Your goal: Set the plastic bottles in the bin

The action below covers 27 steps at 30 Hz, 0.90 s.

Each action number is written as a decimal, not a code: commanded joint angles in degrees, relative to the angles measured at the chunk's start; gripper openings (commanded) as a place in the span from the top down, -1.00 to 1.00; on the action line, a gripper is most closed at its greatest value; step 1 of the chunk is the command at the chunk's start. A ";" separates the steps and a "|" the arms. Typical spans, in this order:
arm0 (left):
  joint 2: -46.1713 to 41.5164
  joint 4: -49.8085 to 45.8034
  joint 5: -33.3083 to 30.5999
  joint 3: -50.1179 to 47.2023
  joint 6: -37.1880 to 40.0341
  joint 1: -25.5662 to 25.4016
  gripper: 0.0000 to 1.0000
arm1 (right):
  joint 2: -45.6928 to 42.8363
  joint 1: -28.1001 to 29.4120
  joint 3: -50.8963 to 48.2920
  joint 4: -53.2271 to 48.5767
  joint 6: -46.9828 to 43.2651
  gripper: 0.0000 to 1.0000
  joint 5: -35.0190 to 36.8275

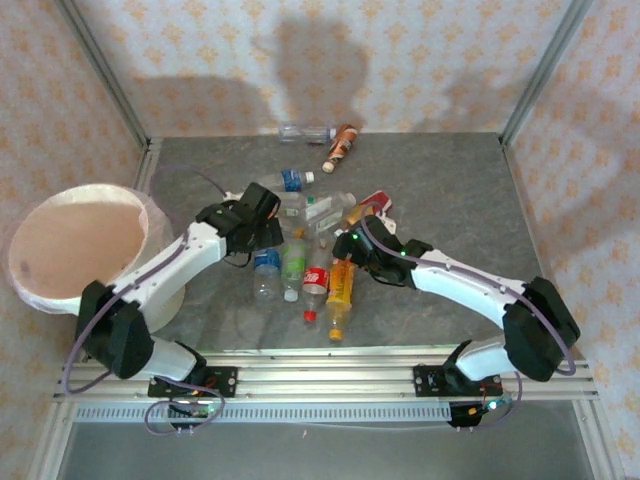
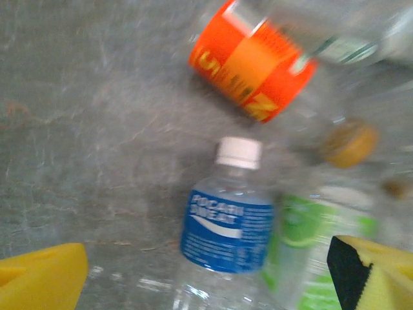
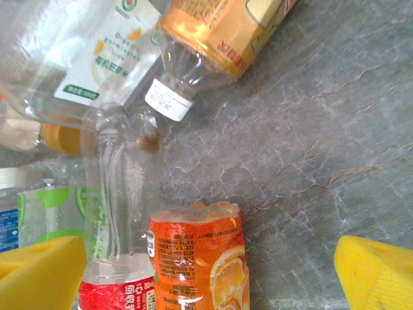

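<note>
Lying clustered on grey marbled surface [image 1: 450,190], your plastic bottles [image 1: 305,255]: clear crinkled bodies, glossy labels; left wrist view blurred, bottoms cropped. Bag-lined round bin [image 1: 45,296] at left. Left fingers [image 2: 39,278], right fingers [image 3: 39,271]: yellow foam, spread apart, gripping nothing.

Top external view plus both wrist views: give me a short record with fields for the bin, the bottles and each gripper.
bin: large round white bucket lined with a pinkish bag, at the far left beside the left arm; no bottle visible inside
bottles: small plastic bottles heaped mid-table; a clear bottle and a brown-labelled bottle by the far wall
left gripper: open, over a clear blue-labelled bottle with white cap
right gripper: open, over an orange-labelled bottle
</note>
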 commanded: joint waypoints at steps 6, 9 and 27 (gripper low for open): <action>9.26 6.00 5.49 -3.49 5.62 1.50 -0.74 | -5.61 0.26 -1.30 -2.06 -0.61 -0.98 7.00; 9.87 10.93 8.49 -5.75 6.72 1.87 -0.72 | -6.40 0.30 -1.81 -2.49 -0.61 -0.98 8.24; 12.74 16.17 8.95 -7.65 8.20 5.04 -0.14 | -8.92 0.26 -5.13 1.75 -2.73 -0.98 8.43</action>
